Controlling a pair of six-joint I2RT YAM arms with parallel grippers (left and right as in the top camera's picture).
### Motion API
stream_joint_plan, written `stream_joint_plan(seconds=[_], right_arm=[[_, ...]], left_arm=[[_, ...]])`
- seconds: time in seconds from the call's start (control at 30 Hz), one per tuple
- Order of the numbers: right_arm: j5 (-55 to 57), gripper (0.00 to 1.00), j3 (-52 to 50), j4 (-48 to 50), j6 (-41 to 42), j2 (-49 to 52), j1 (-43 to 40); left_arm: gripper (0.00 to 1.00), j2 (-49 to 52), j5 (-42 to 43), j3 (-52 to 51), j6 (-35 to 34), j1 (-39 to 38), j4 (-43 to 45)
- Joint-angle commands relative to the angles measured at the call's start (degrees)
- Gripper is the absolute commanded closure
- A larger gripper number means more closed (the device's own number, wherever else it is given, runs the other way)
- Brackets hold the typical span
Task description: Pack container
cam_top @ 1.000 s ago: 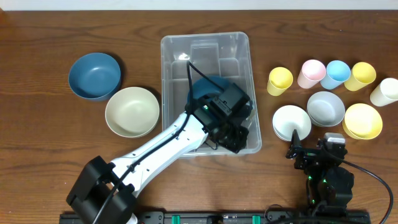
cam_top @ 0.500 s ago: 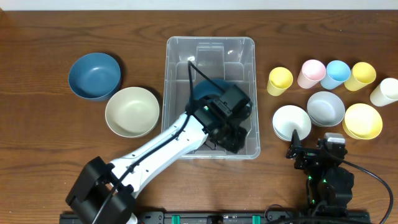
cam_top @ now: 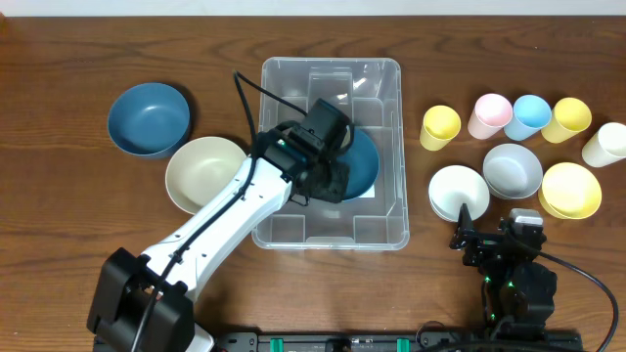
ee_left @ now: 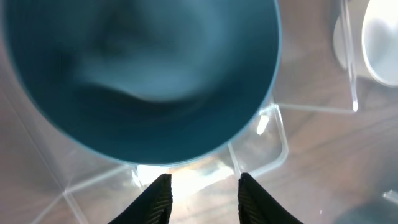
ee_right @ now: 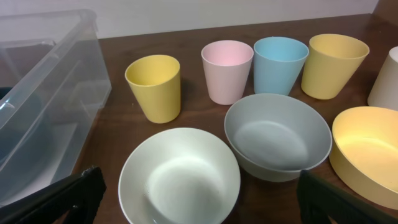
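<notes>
1. Left wrist view: left gripper (ee_left: 202,194) has its fingers (ee_left: 159,198) parted and grips nothing. The teal bowl (ee_left: 143,74) sits just ahead of the tips.
2. Right gripper (ee_right: 199,186) is spread wide and empty, with the white bowl (ee_right: 179,177) in front of it.
3. Container (cam_top: 333,223) stands mid-table, mouth up. Its long axis runs from the far edge to the near edge. The teal bowl is inside.

This looks like a robotics lab bench rather than a home. A dark wood-grain counter (cam_top: 78,215) carries two arms fixed at its near edge, by a black rail (cam_top: 323,342) with green fittings. A loose black cable (cam_top: 246,93) loops off the left arm (cam_top: 215,225). Small green lights (cam_top: 486,284) glow behind the right gripper (cam_top: 492,230). Ahead of the right gripper, plastic bowls (ee_right: 180,180) and cups (ee_right: 227,68) stand in tidy rows before a plain pale wall (ee_right: 217,15).
</notes>
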Motion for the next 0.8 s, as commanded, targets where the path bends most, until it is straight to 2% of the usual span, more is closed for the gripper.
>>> stream_joint_plan(seconds=[0.0, 0.37, 0.43, 0.5, 0.77], right_arm=[[0.4, 0.01, -0.2, -0.1, 0.7, -0.3, -0.5], [0.4, 0.01, -0.2, -0.1, 0.7, -0.3, -0.5], [0.4, 0.01, -0.2, -0.1, 0.7, -0.3, -0.5], [0.4, 0.01, -0.2, 0.0, 0.7, -0.3, -0.5], [0.4, 0.01, -0.2, 0.0, 0.7, -0.3, -0.5]], left_arm=[[0.64, 1.0, -0.7, 0.9, 0.1, -0.6, -1.5], [0.65, 7.3, -1.1, -2.6, 0.4, -0.6, 1.0], [0.69, 8.8, -0.4, -2.6, 0.3, -0.9, 1.5], [0.69, 9.4, -0.3, -2.6, 0.3, -1.3, 2.0], [0.67, 9.7, -4.4, -2.6, 0.3, -1.2, 7.1]])
